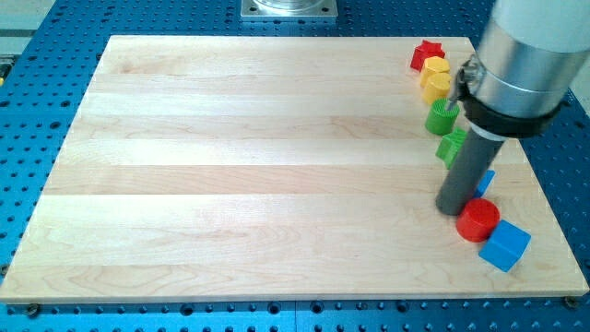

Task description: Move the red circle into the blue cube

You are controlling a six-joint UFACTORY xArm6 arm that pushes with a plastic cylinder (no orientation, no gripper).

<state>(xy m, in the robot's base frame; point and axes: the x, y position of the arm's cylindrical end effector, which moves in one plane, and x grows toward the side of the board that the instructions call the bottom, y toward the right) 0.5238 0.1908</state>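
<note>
Pale wooden board (pixel 277 166): my tip (pixel 454 208), a clawless rod holding nothing, touches the glossy red circle (pixel 478 219) beside the blue cube (pixel 504 245).

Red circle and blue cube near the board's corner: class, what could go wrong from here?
1. The red circle already touches the blue cube, which sits near the board's bottom right edge; more pushing may slide the cube off.
2. My tip presses the circle's upper left; an off-centre push could roll it past the cube.
</note>
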